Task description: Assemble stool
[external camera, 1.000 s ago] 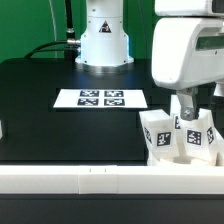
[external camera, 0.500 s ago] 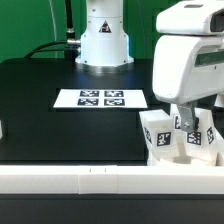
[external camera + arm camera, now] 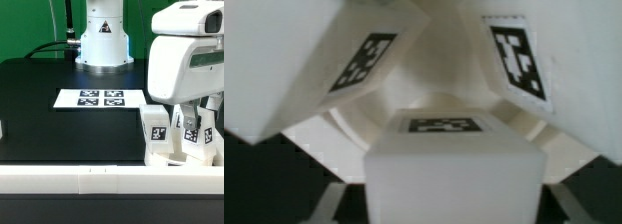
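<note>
The white stool stands upside down at the exterior view's right: its round seat [image 3: 178, 156] lies on the black table with three chunky tagged legs [image 3: 157, 128] sticking up. My gripper [image 3: 193, 118] has come down over the middle leg [image 3: 190, 133]. In the wrist view that leg [image 3: 446, 165] fills the space between my fingers [image 3: 335, 200]. My gripper [image 3: 450, 205] is closed on it. The two other legs [image 3: 313, 70] [image 3: 553, 70] lean in on either side above the seat [image 3: 358, 128].
The marker board [image 3: 101, 98] lies flat mid-table. A long white rail [image 3: 90, 180] runs along the front edge, close to the seat. The robot's base [image 3: 103, 40] stands at the back. A small white piece [image 3: 2, 128] shows at the exterior view's left edge.
My hand has come down and a little toward the exterior view's left, so the fingers now grip the middle leg. The stool has shifted and turned a little.
</note>
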Controlling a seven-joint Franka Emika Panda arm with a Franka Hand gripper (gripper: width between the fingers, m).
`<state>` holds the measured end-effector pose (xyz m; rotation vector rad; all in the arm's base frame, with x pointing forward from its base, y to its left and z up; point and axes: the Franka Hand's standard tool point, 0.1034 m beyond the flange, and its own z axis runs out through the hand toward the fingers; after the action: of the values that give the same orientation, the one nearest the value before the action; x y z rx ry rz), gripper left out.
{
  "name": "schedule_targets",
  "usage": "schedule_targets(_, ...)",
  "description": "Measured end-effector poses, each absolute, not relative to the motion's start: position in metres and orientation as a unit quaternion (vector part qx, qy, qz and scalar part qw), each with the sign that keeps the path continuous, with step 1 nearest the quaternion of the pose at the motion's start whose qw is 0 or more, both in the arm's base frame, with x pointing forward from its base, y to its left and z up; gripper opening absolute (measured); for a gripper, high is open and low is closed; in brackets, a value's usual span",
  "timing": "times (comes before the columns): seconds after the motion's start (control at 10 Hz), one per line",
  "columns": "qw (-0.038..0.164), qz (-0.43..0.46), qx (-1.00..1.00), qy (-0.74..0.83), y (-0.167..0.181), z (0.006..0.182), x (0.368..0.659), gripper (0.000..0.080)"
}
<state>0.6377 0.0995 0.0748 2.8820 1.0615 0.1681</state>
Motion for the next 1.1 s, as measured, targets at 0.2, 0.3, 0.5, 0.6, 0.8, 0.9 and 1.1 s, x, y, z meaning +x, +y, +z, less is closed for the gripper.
schedule_targets(0.2, 0.032, 0.055, 0.941, 0.333, 0.098, 0.075, 0.638, 0.0339)
schedule_targets(0.3, 0.031, 0.056, 0.947, 0.316, 0.098, 0.075, 0.638, 0.0339)
schedule_targets(0.5, 0.011, 0.057, 0.980, 0.192, 0.091, 0.074, 0.638, 0.0339)
schedule_targets(0.6, 0.005, 0.058, 0.987, 0.150, 0.084, 0.073, 0.639, 0.0340)
schedule_targets(0.8, -0.014, 0.060, 0.997, 0.035, 0.081, 0.073, 0.640, 0.0340)
schedule_targets(0.9, -0.019, 0.059, 0.998, -0.007, 0.080, 0.073, 0.640, 0.0340)
schedule_targets(1.1, -0.019, 0.056, 0.995, -0.086, 0.084, 0.072, 0.639, 0.0340)
